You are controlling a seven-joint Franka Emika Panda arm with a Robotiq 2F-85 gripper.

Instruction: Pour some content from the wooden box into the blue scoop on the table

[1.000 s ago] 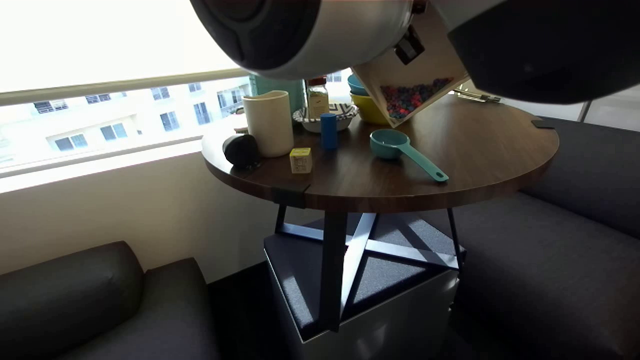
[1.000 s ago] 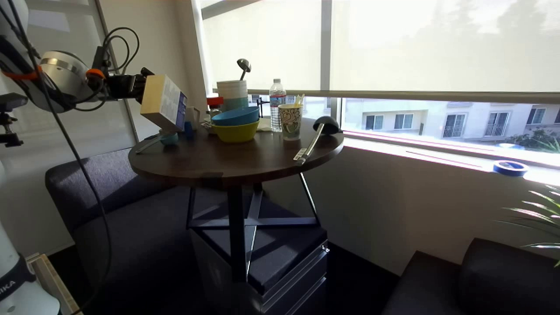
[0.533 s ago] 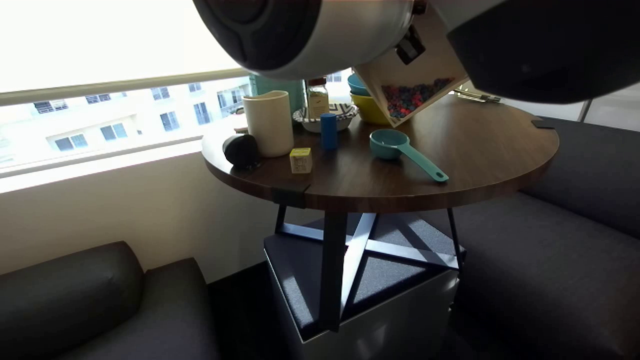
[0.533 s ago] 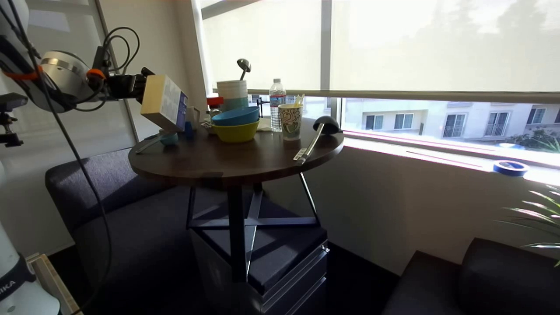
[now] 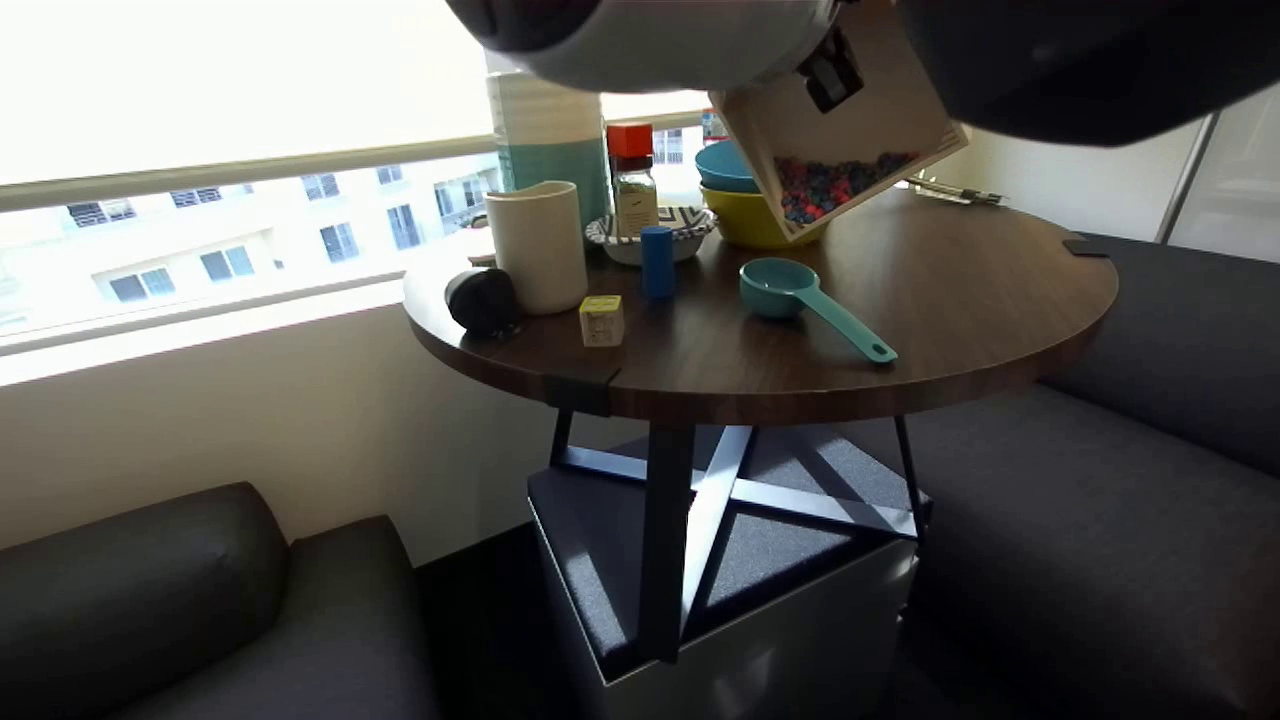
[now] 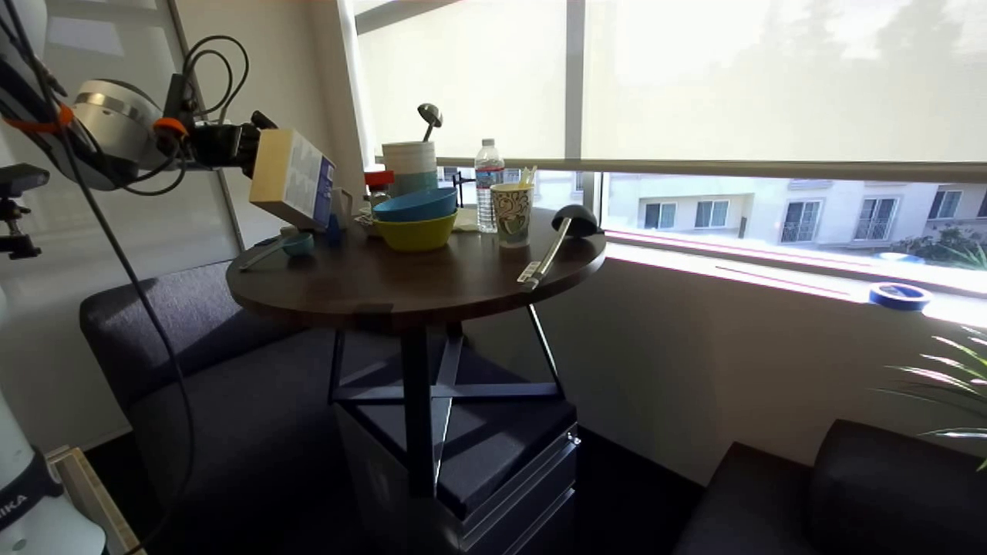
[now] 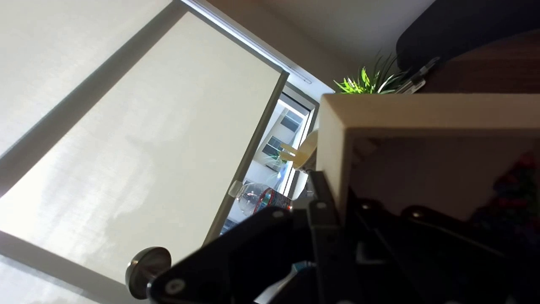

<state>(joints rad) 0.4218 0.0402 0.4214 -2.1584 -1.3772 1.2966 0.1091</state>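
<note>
The wooden box (image 5: 865, 120) is held tilted above the table (image 5: 960, 300), its open side facing the camera in an exterior view. Small red, blue and purple pieces (image 5: 840, 185) are gathered in its lowest corner. My gripper (image 5: 830, 75) is shut on one wall of the box; in the wrist view the fingers (image 7: 337, 198) pinch the pale wall. The box's outside (image 6: 275, 173) also shows in an exterior view. The blue scoop (image 5: 778, 285) lies on the table below the box's low corner and nearer the camera, handle toward the table edge. It also shows small (image 6: 298, 244) in an exterior view.
A yellow bowl with a blue bowl (image 6: 416, 204) stands behind the box. A blue cylinder (image 5: 657, 262), white cup (image 5: 537, 245), small cube (image 5: 602, 321), spice jar (image 5: 635, 195) and patterned bowl (image 5: 690, 235) stand beside the scoop. A paper cup (image 6: 512, 216), bottle (image 6: 487, 185) and ladle (image 6: 557, 243) stand farther over.
In the last half second the arm has risen a little, and the box has shifted slightly and turned a little. The pieces remain in its low corner. The scoop has not moved.
</note>
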